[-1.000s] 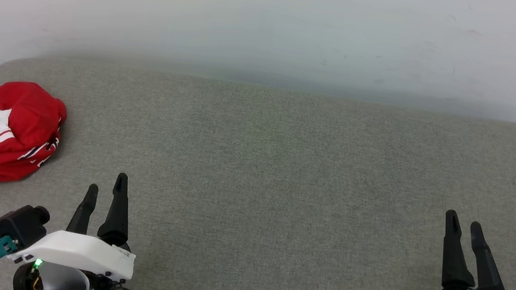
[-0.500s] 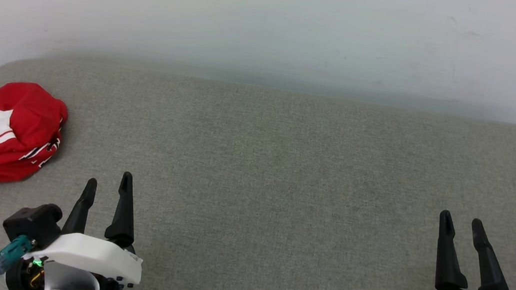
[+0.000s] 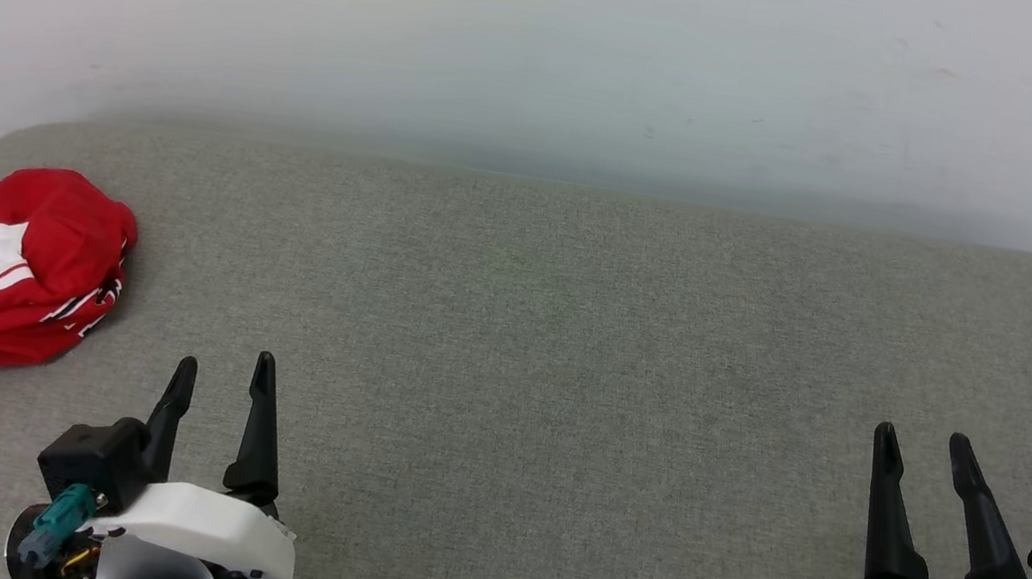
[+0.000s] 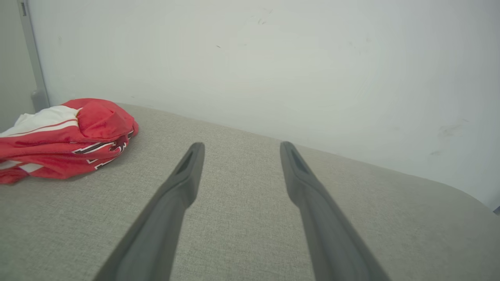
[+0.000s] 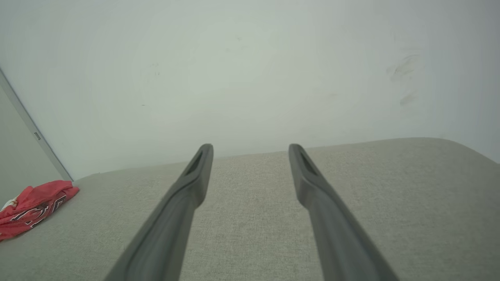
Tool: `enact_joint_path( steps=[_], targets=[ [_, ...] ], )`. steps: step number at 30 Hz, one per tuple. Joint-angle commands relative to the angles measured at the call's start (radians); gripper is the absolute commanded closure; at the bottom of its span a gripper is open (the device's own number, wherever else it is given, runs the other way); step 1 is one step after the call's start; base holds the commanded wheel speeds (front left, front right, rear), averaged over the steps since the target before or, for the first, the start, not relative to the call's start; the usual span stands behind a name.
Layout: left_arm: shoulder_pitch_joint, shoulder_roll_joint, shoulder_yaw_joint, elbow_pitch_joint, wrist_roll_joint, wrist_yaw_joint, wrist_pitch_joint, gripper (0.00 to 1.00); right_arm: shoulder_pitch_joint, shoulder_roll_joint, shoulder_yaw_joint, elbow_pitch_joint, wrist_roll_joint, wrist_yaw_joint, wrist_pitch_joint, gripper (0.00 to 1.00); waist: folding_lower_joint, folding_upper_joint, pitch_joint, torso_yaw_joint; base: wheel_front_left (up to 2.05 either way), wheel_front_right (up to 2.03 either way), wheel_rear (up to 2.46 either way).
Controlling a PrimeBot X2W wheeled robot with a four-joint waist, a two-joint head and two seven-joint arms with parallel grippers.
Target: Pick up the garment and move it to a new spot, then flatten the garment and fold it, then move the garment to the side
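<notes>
From the head view, the garment (image 3: 3,278) lies bunched in a red and white heap at the far left end of the grey fabric-covered counter (image 3: 520,331), close to its rounded corner. The left claw (image 3: 225,363) hovers at the near edge, to the right of the heap and apart from it, fingers spread and empty. The right claw (image 3: 922,434) hangs at the near right, well apart, likewise wide open with nothing in it.

In the left wrist view, the left claw (image 4: 242,145) points toward the pale wall (image 4: 273,58), with the garment (image 4: 66,140) off to its left; black and white markings show in the folds, probably lettering.

In the right wrist view, the right claw (image 5: 251,146) gapes over bare fabric, the garment (image 5: 33,205) far left.
</notes>
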Motion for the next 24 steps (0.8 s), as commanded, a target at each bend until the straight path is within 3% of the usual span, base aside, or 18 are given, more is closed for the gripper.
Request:
enact_joint_path(
  steps=[1,24],
  targets=[
    [-0.002,0.005,-0.004,-0.009,0.018,0.004,-0.008,0.00,0.003,0.001,0.000,-0.013,-0.020,0.000,-0.008,0.00,0.0000,-0.0001,0.000,0.000,0.00,0.00,0.00],
    [0.010,-0.003,-0.018,0.005,0.203,-0.006,-0.057,0.00,0.015,0.001,0.009,-0.019,-0.152,0.000,-0.056,0.00,0.0000,-0.0001,0.002,0.004,0.00,0.00,0.00]
  ],
)
